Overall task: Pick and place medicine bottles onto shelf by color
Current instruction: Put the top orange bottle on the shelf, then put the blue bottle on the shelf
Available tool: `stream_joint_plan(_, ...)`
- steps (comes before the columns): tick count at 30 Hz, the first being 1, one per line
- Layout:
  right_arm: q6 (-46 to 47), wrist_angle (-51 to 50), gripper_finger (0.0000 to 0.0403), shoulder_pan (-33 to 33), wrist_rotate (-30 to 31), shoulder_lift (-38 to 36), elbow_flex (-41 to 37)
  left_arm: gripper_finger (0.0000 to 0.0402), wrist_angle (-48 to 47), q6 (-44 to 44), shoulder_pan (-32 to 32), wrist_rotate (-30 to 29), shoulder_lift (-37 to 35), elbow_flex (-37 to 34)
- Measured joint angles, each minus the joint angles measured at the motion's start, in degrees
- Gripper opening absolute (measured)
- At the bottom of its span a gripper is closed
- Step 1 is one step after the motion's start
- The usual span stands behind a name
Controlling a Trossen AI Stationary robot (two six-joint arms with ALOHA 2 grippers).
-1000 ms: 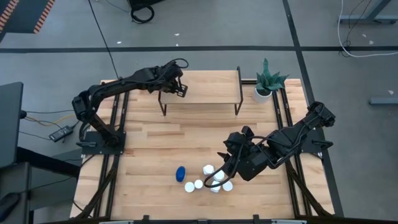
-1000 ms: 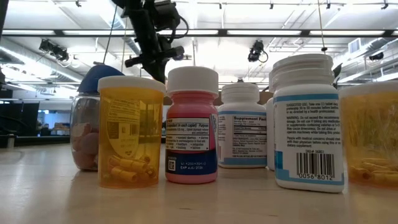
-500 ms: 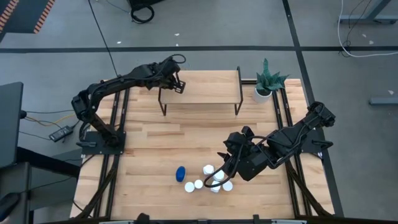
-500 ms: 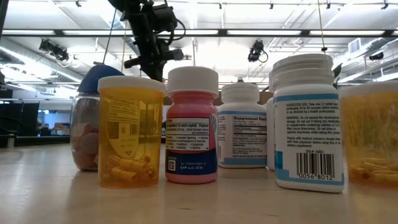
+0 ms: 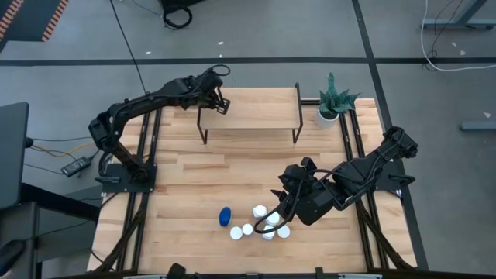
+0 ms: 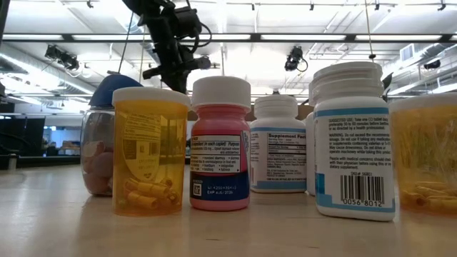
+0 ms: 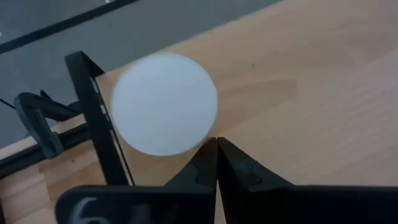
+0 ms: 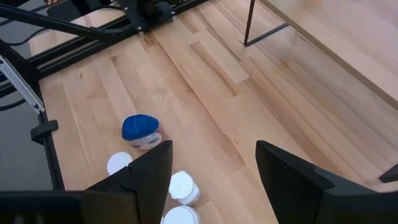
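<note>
My left gripper (image 5: 220,105) hovers shut over the left end of the shelf (image 5: 256,108). In its wrist view the shut fingertips (image 7: 216,142) stand right beside a white bottle cap (image 7: 165,102), seen from above, on the shelf board by its black frame. My right gripper (image 5: 277,204) is open above the cluster of white-capped bottles (image 5: 267,225) near the table's near edge. The blue-capped bottle (image 8: 140,129) stands to their left. Up close, the low view shows an orange bottle (image 6: 148,150), a pink one (image 6: 220,146) and white ones (image 6: 353,139), all standing upright on the table. My left gripper has its shut fingertips right beside the rim of the white cap (image 7: 202,134), coming from above and pointing down. I cannot tell whether they touch it. The bottle stands upright on the shelf board.
A potted green plant (image 5: 335,102) stands at the table's far right corner, just right of the shelf. Bare tabletop (image 5: 232,167) lies between the shelf and the bottles. Black rails (image 5: 139,201) run along both sides of the table.
My left gripper has drifted slightly toward the table's far-left corner, over the shelf's left end. The right arm and the bottles have stayed where they were.
</note>
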Motion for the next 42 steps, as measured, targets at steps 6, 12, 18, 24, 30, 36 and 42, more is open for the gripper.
stream_joint_plan(6,0.85,-0.01,0.0239,-0.02,0.03,0.0,0.01,0.0008,-3.52,-0.47,-0.9,1.02,-0.58,0.08)
stream_joint_plan(12,0.53,-0.01,0.0239,-0.48,0.16,0.0,0.01,0.0005,-6.04,-0.43,-0.6,-1.25,-0.67,0.07)
stream_joint_plan(18,1.07,-0.01,0.0239,-0.46,0.22,0.0,0.0,0.0011,-4.85,-0.41,0.62,-1.67,-0.69,0.07)
stream_joint_plan(24,1.14,-0.01,0.0239,-0.46,0.22,0.0,0.01,0.0006,-2.21,-0.37,0.7,-1.7,-0.69,0.07)
stream_joint_plan(30,1.27,-0.01,0.0239,-0.46,0.2,0.0,0.01,0.001,-0.63,-0.31,0.85,-1.7,-0.38,0.05)
stream_joint_plan(36,2.17,-0.01,0.0239,-0.46,0.07,0.0,0.01,0.0006,-1.74,0.16,0.97,-1.04,-0.48,0.0)
stream_joint_plan(42,1.92,-0.01,0.0239,-0.46,0.04,0.0,0.01,0.0007,-8.06,-0.48,-1.48,3.6,-3.46,0.0)
